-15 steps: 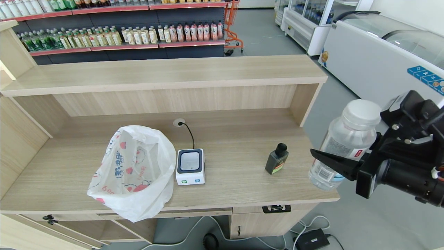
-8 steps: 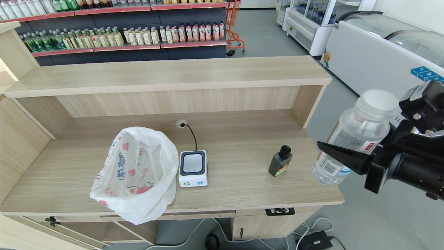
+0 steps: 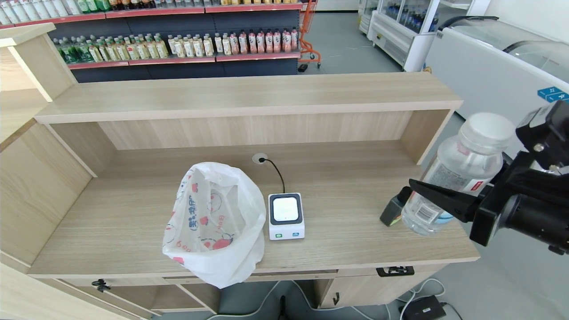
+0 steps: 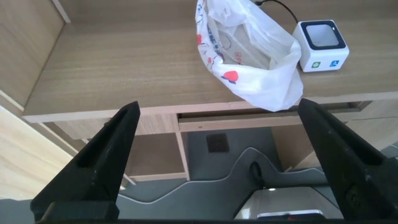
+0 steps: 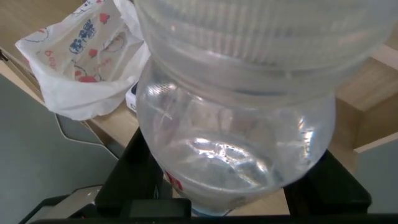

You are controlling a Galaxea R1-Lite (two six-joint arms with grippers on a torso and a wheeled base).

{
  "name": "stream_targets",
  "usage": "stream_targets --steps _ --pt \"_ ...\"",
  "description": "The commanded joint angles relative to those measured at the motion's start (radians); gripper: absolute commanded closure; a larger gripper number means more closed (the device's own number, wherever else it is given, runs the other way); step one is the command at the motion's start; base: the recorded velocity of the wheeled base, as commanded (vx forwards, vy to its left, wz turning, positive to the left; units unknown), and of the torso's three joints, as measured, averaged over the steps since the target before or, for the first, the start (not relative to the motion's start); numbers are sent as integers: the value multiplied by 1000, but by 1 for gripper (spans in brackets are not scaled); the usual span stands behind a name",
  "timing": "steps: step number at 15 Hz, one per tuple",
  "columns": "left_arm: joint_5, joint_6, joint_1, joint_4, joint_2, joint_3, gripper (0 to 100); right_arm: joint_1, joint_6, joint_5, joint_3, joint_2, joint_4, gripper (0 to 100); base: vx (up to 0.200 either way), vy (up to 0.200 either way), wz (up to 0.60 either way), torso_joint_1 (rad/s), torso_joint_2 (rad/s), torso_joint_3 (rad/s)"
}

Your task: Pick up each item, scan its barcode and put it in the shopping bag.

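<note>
Your right hand (image 3: pixel 438 195) is clamping the water bottle (image 3: pixel 462 164) across its lower body, one finger (image 3: pixel 433 200) crossing in front of the label. The bottle is tilting, white cap up and away from the desk (image 3: pixel 355 240), base hanging over the desk's near corner. Your left hand (image 4: pixel 217 112) is spread wide and holding nothing, hanging off the desk's front edge with the shopping bag (image 4: pixel 249 56) just past its fingers.

Well below the bottle's base, on the desk side of your right hand, the small dark bottle (image 3: pixel 393 211) is standing. That is your first hazard: I'm judging that a low sweep would clip it and tip it over. The scanner (image 3: pixel 286 215) is sitting well off toward your left from that hand, window facing up, and the bag is standing just beyond it, mouth slumping open. Second risk: smooth plastic in a tilted grip may be sliding or twisting, so the code could miss the window.

On labels, a barcode patch (image 3: pixel 426 214) is showing low on the bottle, just under the front finger, with a red tab higher up. The bag is carrying blue lettering and red prints, which I'm not reading out.
</note>
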Motion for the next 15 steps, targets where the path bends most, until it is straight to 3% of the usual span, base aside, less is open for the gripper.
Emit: stream_targets --steps 1,4,7,11,15 --pt "-1 3 0 0 0 0 0 -44 -23 3 -9 71 -39 100 0 200 0 -2 2 2" --pt "0 10 0 0 0 0 0 -111 -94 66 -27 263 -259 100 0 200 0 5 1 5" --pt "0 6 0 0 0 0 0 -206 -255 227 -116 490 -499 100 0 67 0 1 1 1" --pt "0 6 0 0 0 0 0 -208 -283 357 -274 680 -618 100 0 0 0 0 0 0" --pt "0 6 0 0 0 0 0 -175 -304 492 -291 776 -740 100 0 0 0 0 0 0"
